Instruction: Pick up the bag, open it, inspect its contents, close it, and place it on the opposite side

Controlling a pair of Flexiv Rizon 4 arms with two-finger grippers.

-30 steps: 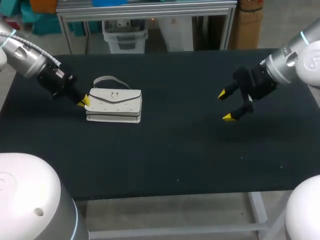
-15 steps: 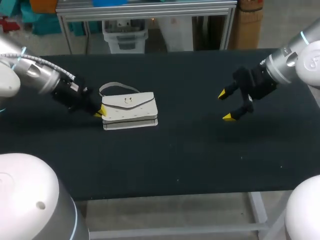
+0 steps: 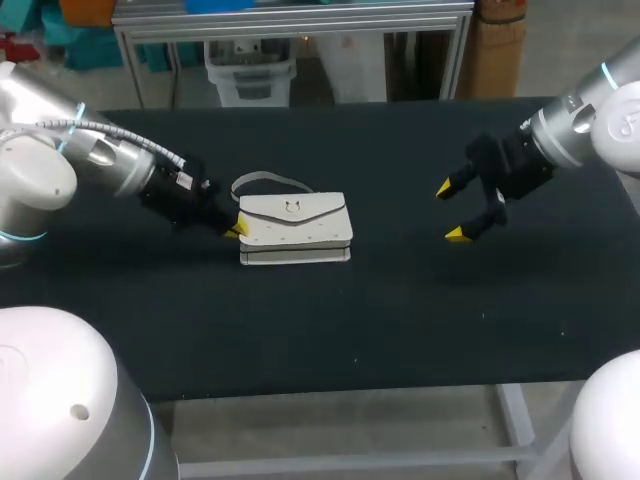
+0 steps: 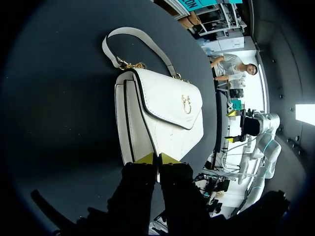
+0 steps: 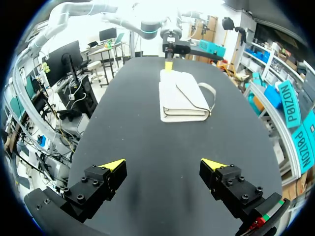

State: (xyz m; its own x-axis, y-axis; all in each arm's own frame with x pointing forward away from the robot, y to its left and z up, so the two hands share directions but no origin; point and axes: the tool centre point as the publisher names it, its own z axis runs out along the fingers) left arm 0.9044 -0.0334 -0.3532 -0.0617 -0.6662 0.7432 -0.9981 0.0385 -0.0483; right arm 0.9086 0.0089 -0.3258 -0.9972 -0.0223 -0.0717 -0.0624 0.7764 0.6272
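A white handbag (image 3: 295,225) with a flap, a gold clasp and a short strap (image 3: 265,180) lies flat on the black table, left of the middle. My left gripper (image 3: 236,229) is low at the bag's left end, its yellow tips nearly together. In the left wrist view the gripper (image 4: 157,158) pinches a thin edge of the bag (image 4: 167,118) at that end. My right gripper (image 3: 450,211) hovers wide open over the table's right part, well clear of the bag. The right wrist view has the bag (image 5: 182,98) far ahead of that gripper (image 5: 162,164), with nothing between its fingers.
The black table (image 3: 330,310) carries nothing else. Bare surface lies between the bag and my right gripper, and along the front edge. A metal rack stands behind the far edge.
My left gripper has travelled rightward toward the middle of the table, and the bag has slid along with it, still lying flat. The right arm has not moved.
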